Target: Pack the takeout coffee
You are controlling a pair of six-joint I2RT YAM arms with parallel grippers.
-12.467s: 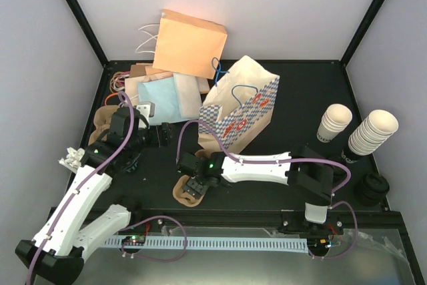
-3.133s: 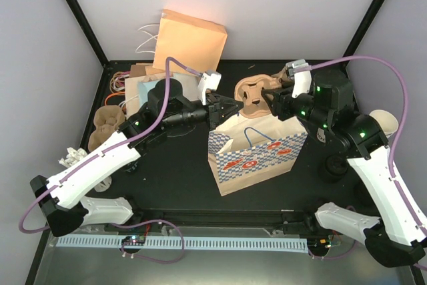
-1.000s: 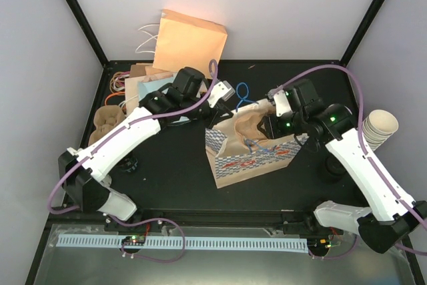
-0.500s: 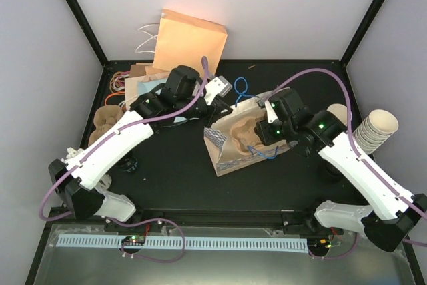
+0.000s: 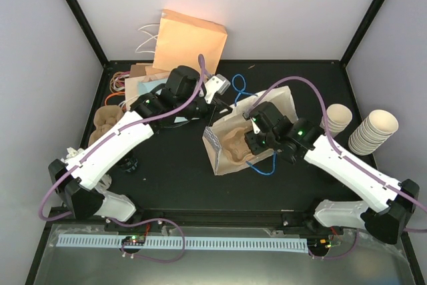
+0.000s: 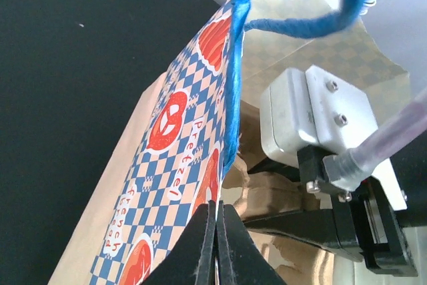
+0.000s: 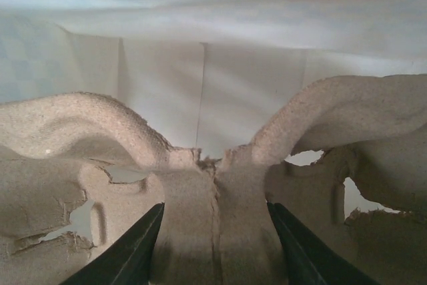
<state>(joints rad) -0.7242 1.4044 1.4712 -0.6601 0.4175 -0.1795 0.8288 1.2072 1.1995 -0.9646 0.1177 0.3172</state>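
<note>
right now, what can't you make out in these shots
right gripper tips: top view, hidden inside the bag.
carrier pockets: right wrist view, cut off by edges; top view, partly under the right arm.
left gripper, what it pinches: left wrist view, cut off by bottom edge.

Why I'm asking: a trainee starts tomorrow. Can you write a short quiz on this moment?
1. True or false: the right gripper grips a paper cup.
2. What does the left gripper pinch? A) the checked bag, at its rim B) a cup stack C) the orange bag
3. Fill in: the pulp cup carrier sits inside the ___.
Key: 1 false, it is shut on the pulp cup carrier. 2 A. 3 checked bag.
</note>
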